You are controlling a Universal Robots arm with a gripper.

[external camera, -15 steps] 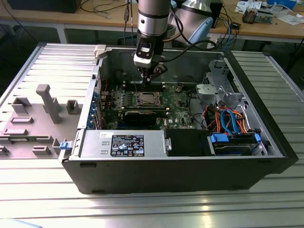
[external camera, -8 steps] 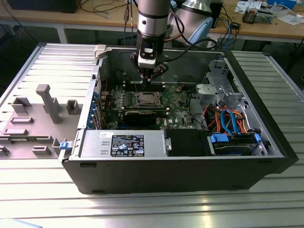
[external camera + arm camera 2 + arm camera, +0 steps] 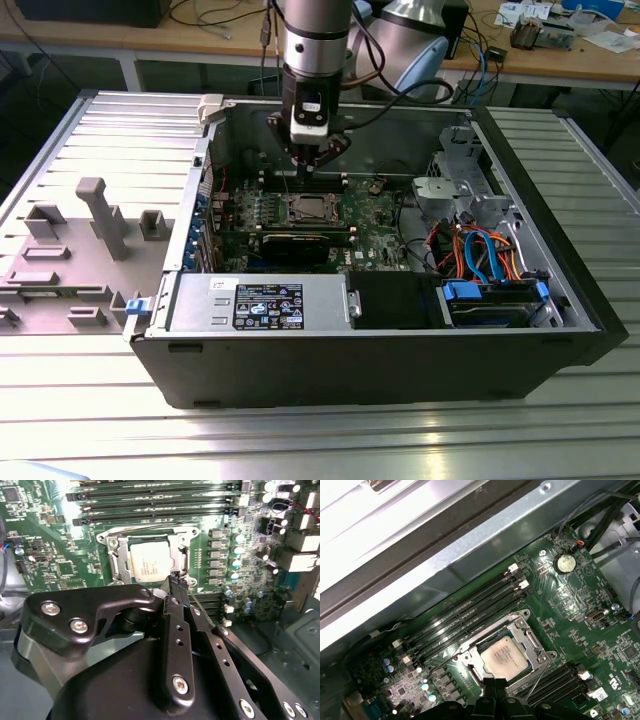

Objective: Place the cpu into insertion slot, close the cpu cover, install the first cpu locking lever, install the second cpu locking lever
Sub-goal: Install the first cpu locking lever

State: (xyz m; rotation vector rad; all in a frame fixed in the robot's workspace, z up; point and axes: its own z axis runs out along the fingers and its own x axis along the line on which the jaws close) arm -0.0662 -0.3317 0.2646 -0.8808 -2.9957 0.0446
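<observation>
The cpu [image 3: 150, 562] lies flat in its socket on the green motherboard [image 3: 60, 570]. It is a small square chip with a pale, dull silver face bearing faint print, and a thin tan edge shows around it. The cpu cover [image 3: 114, 560], a silvery metal frame with screws at its corners, lies down around the chip, whose face shows through the cover's open window. In the first wrist view a thin metal lever [image 3: 540, 679] slants away from one corner of the cover.

The arm [image 3: 305, 40] reaches down into the open computer case [image 3: 400, 350], which lies on the ribbed metal table [image 3: 300, 440]. The black jaws are pressed together with nothing visible between them. Their fingertips [image 3: 176, 582] hang just beside the cover, over one of its corners. I cannot tell whether they touch it. Long black memory slots [image 3: 160, 500] run along the far side of the cover from the fingertips.
</observation>
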